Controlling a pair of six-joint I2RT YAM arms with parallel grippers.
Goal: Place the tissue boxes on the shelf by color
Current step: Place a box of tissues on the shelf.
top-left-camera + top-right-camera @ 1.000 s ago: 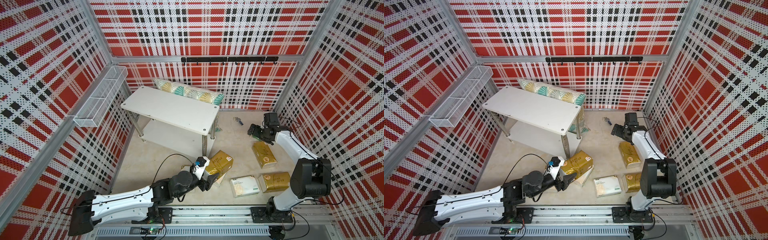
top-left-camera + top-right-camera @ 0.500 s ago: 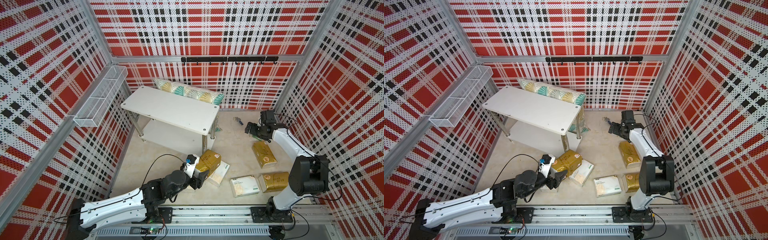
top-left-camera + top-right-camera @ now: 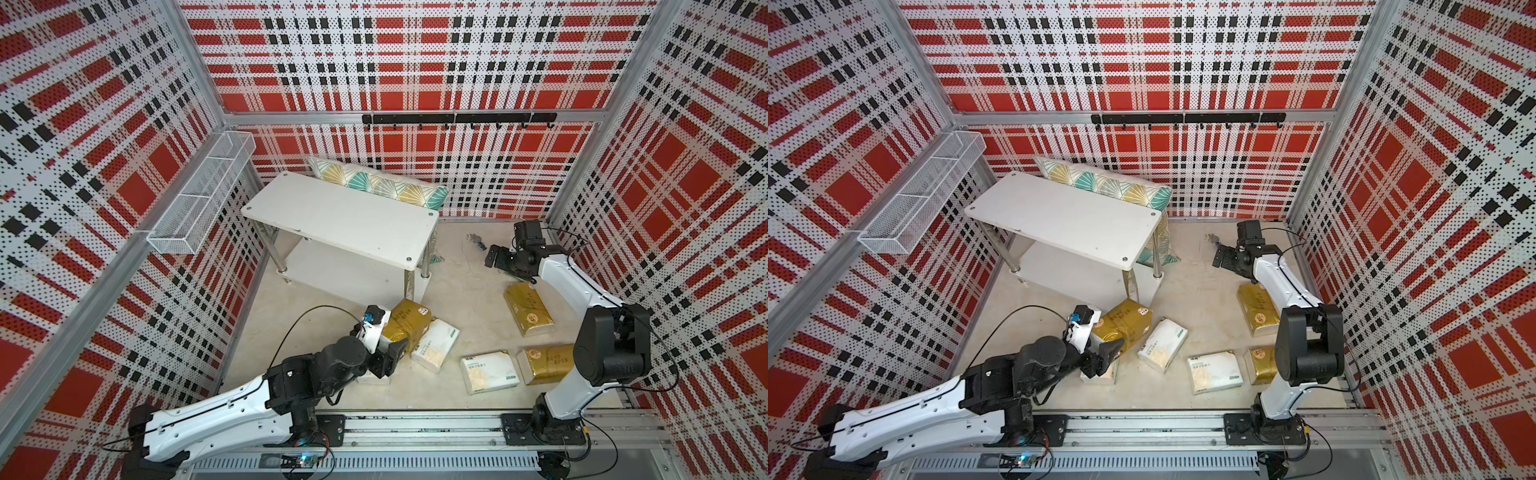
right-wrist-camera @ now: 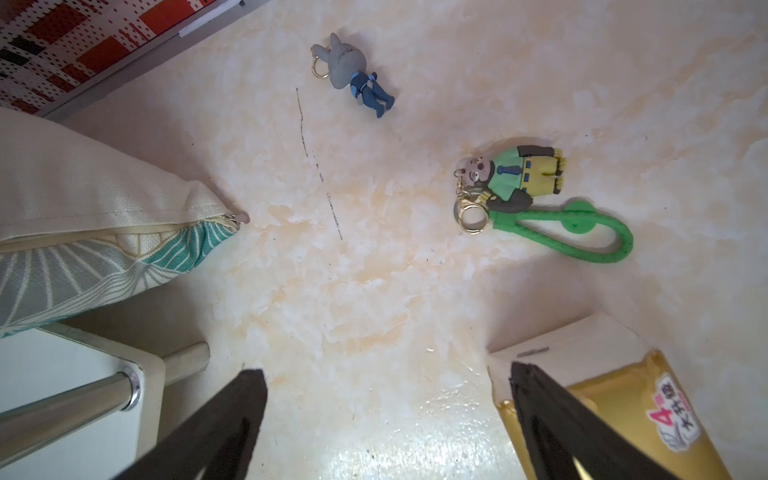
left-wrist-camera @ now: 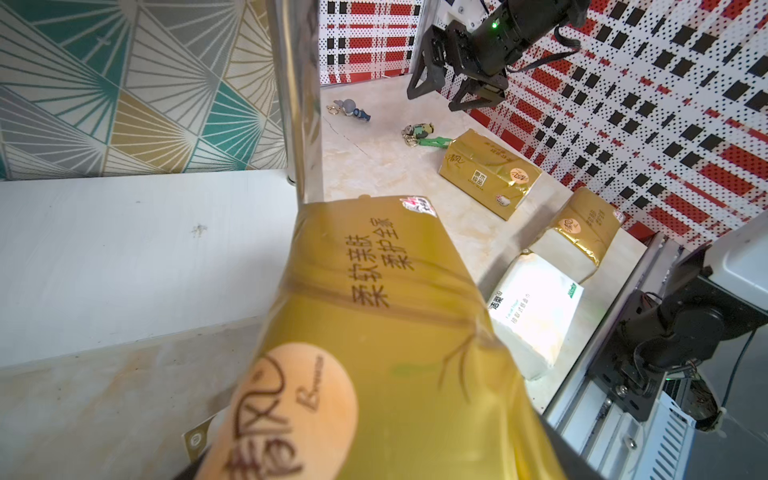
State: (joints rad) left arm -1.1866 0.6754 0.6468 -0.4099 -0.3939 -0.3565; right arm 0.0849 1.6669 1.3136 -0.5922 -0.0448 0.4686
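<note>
My left gripper (image 3: 391, 338) has its jaws part open around a gold tissue box (image 3: 406, 321) and holds it tilted by the front right leg of the white shelf (image 3: 340, 216). In the left wrist view this box (image 5: 374, 332) fills the foreground and hides the jaws, with the shelf's lower tier (image 5: 124, 249) beside it. Two gold boxes (image 3: 528, 309) (image 3: 548, 363) and two white ones (image 3: 436, 345) (image 3: 488, 371) lie on the floor. Another white box (image 3: 1100, 372) is partly hidden under the left gripper. My right gripper (image 3: 494, 257) (image 4: 386, 370) hangs open and empty above the floor, beside a gold box (image 4: 615, 407).
A teal-and-gold pillow (image 3: 378, 187) leans behind the shelf. Two small keychain figures (image 4: 353, 75) (image 4: 519, 170) lie on the floor beyond the right gripper. A wire basket (image 3: 199, 208) hangs on the left wall, a black hook rail (image 3: 457, 118) on the back wall.
The left arm has carried the gold box leftward, closer to the shelf's leg. The right gripper has drifted slightly left and farther back, still open.
</note>
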